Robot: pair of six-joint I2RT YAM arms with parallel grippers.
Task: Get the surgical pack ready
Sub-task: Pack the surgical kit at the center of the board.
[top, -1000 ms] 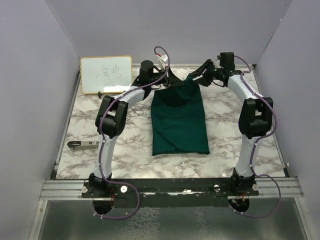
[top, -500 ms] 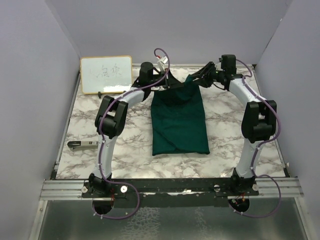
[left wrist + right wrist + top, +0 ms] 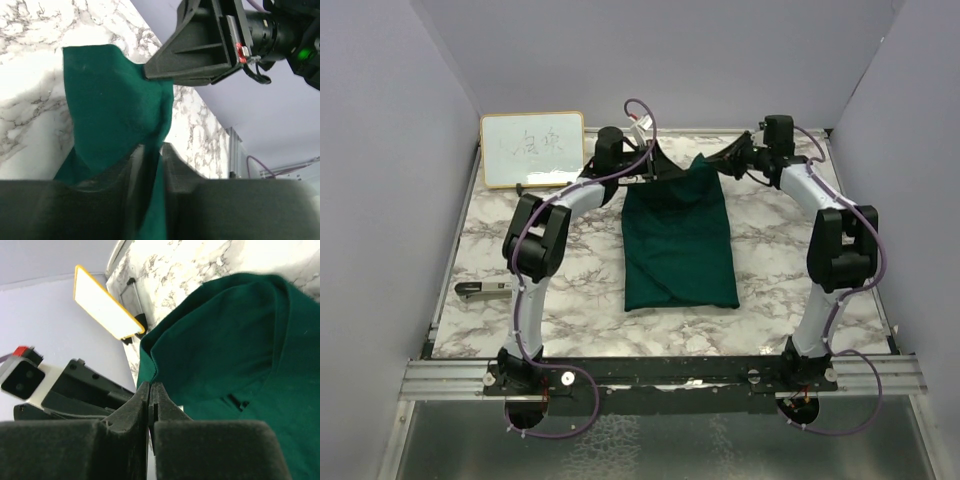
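The dark green drape (image 3: 680,250) of the surgical pack lies folded into a long bundle in the middle of the marble table (image 3: 780,235). Its far end is lifted between both grippers. My left gripper (image 3: 655,172) is right of the middle of that end. In the left wrist view its jaws (image 3: 152,150) stand slightly apart, and a fold of drape (image 3: 110,100) hangs loosely between them. My right gripper (image 3: 722,162) is at the far right corner. In the right wrist view its jaws (image 3: 150,386) are pressed together on the drape's edge (image 3: 225,340). No tray, instruments or gauze show.
A wood-framed whiteboard (image 3: 532,148) leans at the back left. A slim tool (image 3: 485,289) lies near the table's left edge. Grey walls enclose the table on three sides. The arm bases sit on a rail (image 3: 660,372) along the near edge.
My right gripper shut on the drape. My left gripper's jaws parted slightly around the cloth.
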